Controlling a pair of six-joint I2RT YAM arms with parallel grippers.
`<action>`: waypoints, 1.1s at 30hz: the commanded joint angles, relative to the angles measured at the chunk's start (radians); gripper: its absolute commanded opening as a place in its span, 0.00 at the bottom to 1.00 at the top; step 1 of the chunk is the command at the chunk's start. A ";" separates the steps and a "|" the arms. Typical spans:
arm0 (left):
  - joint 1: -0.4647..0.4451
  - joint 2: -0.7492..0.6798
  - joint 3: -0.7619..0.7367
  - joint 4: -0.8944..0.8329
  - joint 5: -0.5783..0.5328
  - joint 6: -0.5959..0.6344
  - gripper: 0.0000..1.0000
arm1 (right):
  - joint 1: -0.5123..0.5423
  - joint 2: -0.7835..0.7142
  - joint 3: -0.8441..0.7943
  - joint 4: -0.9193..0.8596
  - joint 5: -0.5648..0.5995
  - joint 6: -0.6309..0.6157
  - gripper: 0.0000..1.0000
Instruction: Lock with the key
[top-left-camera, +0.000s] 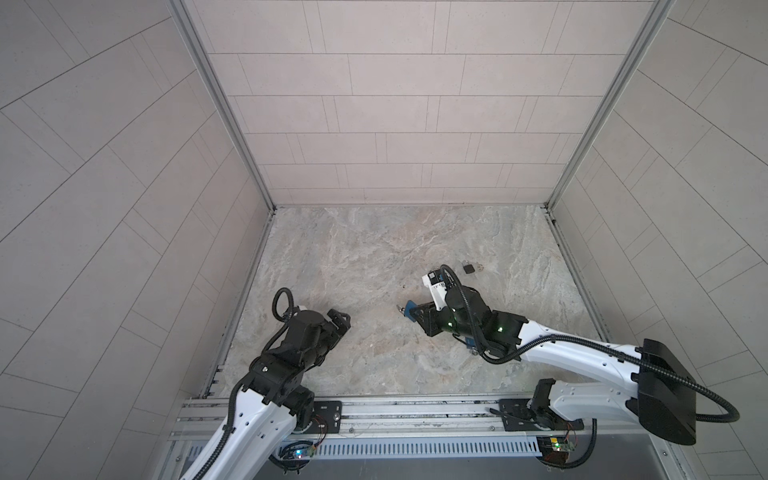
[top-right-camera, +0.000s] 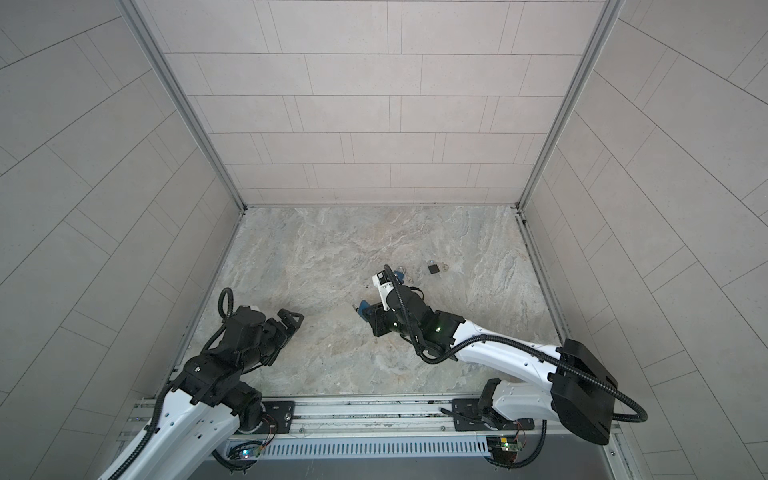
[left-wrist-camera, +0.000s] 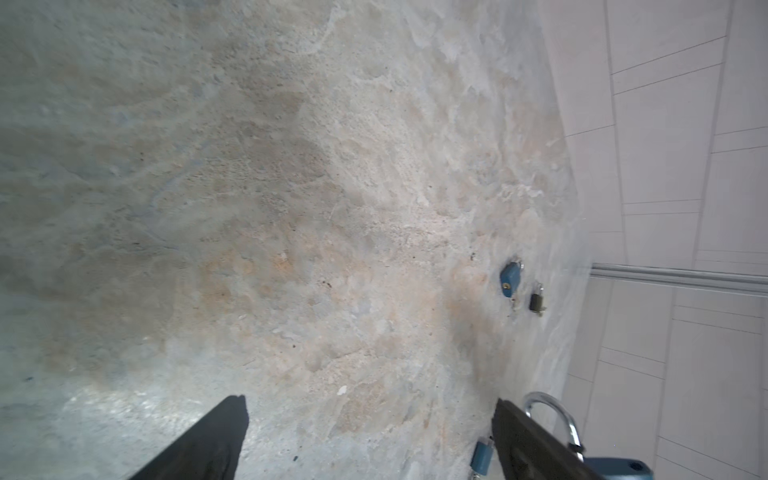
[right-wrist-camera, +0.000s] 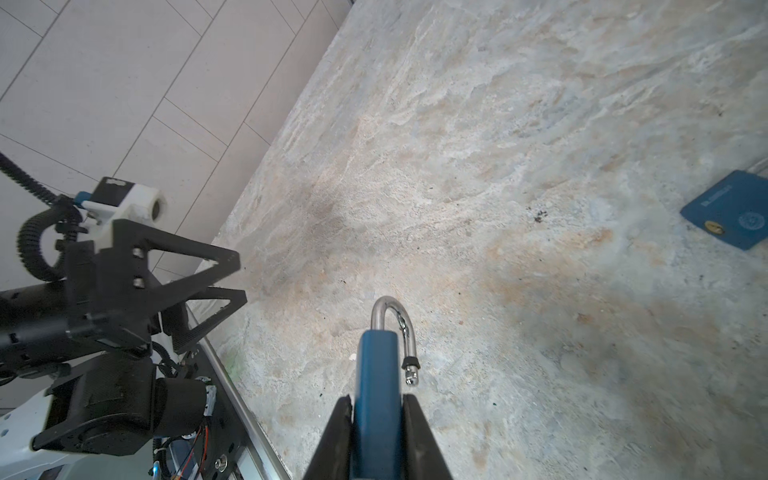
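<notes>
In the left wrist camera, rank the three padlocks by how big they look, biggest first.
1. Held blue padlock: looks largest, but it is nearest the camera, partly hidden and cropped, so its true rank is unsure.
2. Lying blue padlock.
3. Black padlock, close beside it: smallest.

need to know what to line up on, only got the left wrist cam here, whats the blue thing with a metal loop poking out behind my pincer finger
observer: a blue padlock, clamped in the right pincer, as the right wrist camera shows.
operator: is the loop shut
observer: no, the loop is swung open, its free end outside the body, beside it.
operator: am i touching it
observer: no, in a top view the left pincer is open and apart from it, with table showing between them.
</notes>
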 joint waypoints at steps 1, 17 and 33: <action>0.005 -0.020 -0.038 0.092 0.036 -0.108 1.00 | -0.015 0.016 0.020 0.086 -0.085 0.012 0.00; -0.009 0.274 -0.084 0.547 0.207 -0.241 1.00 | -0.025 0.214 0.113 0.265 -0.219 0.083 0.00; -0.015 0.299 -0.145 0.762 0.199 -0.320 1.00 | 0.004 0.272 0.173 0.296 -0.225 0.109 0.00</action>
